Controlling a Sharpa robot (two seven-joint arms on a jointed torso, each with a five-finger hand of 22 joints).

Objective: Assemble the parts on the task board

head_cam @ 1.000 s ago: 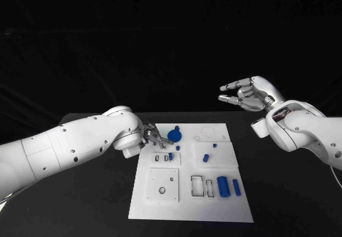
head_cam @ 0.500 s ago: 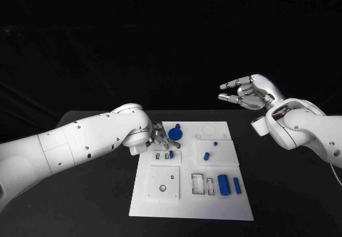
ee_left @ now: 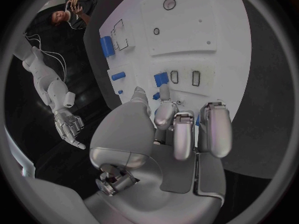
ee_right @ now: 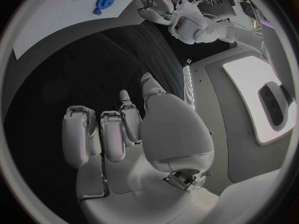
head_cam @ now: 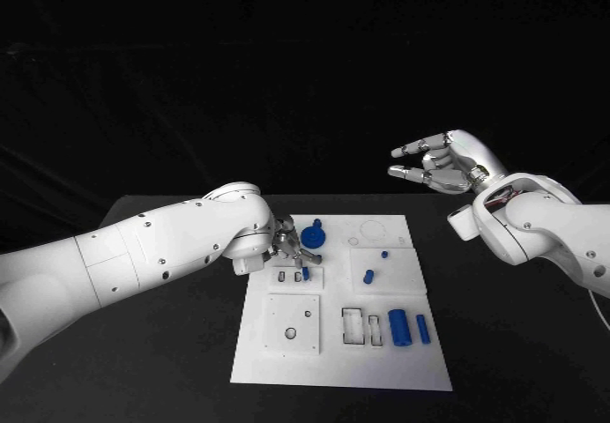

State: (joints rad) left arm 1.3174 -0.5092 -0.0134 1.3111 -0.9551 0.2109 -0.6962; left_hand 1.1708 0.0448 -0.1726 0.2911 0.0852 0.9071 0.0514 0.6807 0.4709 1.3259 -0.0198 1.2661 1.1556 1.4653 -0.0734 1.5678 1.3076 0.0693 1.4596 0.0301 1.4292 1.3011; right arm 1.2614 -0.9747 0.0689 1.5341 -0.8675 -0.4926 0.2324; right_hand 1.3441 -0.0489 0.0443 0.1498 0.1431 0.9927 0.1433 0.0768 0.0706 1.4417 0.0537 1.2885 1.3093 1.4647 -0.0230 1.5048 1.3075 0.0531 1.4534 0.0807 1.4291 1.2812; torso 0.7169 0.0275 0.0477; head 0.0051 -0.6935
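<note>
The white task board [head_cam: 293,357] lies in the middle of the black table. My left hand [head_cam: 288,248] hovers low over its back-left part, fingers apart and curled down, holding nothing. Its fingertips [ee_left: 164,92] stand just short of a small blue piece [head_cam: 305,273] [ee_left: 161,78] beside two narrow slots [ee_left: 185,77]. A blue gear [head_cam: 314,236] [ee_right: 102,2] sits just behind the hand. My right hand [head_cam: 441,166] [ee_right: 124,129] is raised high off the back right of the board, open and empty.
Two small blue pieces [head_cam: 368,278] sit mid-board, and a thick blue cylinder [head_cam: 397,328] with a thinner blue rod [head_cam: 422,330] lies near the board's right edge beside rectangular slots [head_cam: 351,327]. A square panel with holes [head_cam: 290,326] lies nearer the front left.
The whole view has shifted slightly. My left elbow has swung in toward the board while the hand stays over the narrow slots. The right hand holds its raised pose.
</note>
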